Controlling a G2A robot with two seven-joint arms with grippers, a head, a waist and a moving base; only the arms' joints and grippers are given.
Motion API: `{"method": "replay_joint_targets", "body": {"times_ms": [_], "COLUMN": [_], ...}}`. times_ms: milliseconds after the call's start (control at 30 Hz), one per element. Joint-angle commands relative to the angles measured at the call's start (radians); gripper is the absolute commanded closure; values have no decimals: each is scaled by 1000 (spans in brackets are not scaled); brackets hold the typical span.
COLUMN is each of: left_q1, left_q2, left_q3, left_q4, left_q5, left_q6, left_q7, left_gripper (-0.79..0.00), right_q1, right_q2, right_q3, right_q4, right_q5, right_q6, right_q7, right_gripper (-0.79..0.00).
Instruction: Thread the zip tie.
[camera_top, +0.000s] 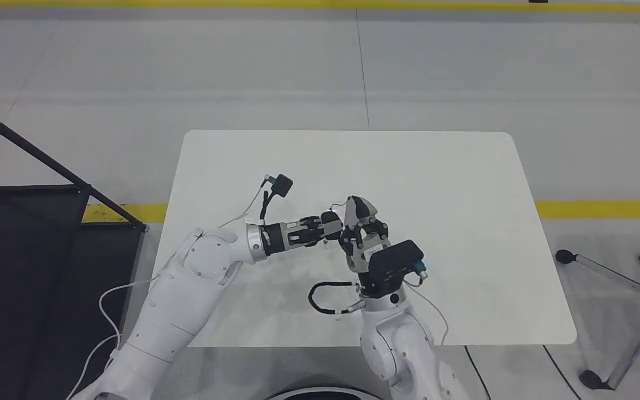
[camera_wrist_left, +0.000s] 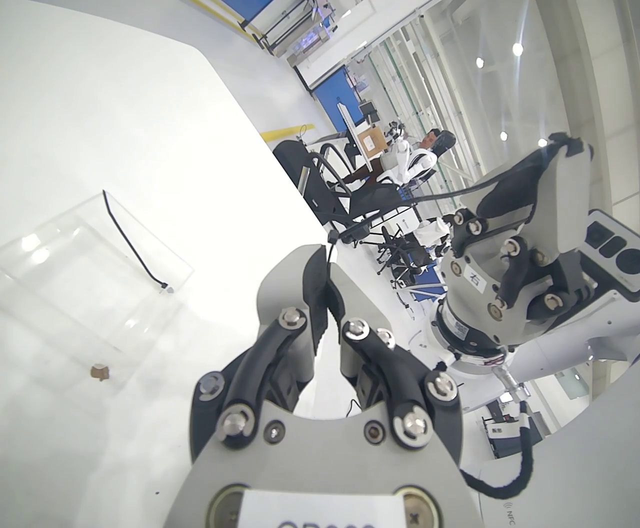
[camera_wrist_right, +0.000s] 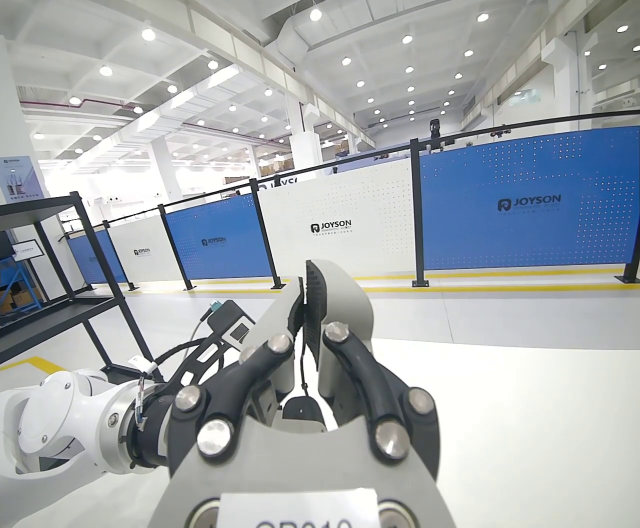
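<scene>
Zip tie (camera_wrist_left: 330, 255) pinched in left pincer (camera_wrist_left: 325, 282)

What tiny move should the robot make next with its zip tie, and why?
Probably ease the right gripper away from the left gripper so the tail of the zip tie draws further through the head. Both have their fingers shut on it, one end each, held above the table, and the tail looks already through the head.

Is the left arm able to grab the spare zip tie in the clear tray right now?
Likely not yet. Nothing stands over the spare tie in the tray, but the left gripper is shut on the held tie, so its fingers aren't free.
</scene>
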Motion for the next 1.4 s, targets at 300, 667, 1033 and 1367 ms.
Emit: {"method": "replay_joint_targets", "body": {"times_ms": [300,667,1033,1367], "left_q1": [0,0,0,0], "left_q2": [0,0,0,0], "left_q3": [0,0,0,0], "left_q4": [0,0,0,0], "left_q5": [0,0,0,0], "left_q6": [0,0,0,0], "left_q7": [0,0,0,0], "left_gripper": [0,0,0,0], "right_q1": [-19,-57,-82,-100], "right_q2": [4,10,15,19], "right_q3": [12,33,46,60], "right_q4": [0,-17,-28,-33], "right_q5": [-27,-56,-85,-89], "right_q6": [-17,-19,-12,-16], "right_q7": [17,24,45,53], "right_gripper": [0,0,0,0]}}
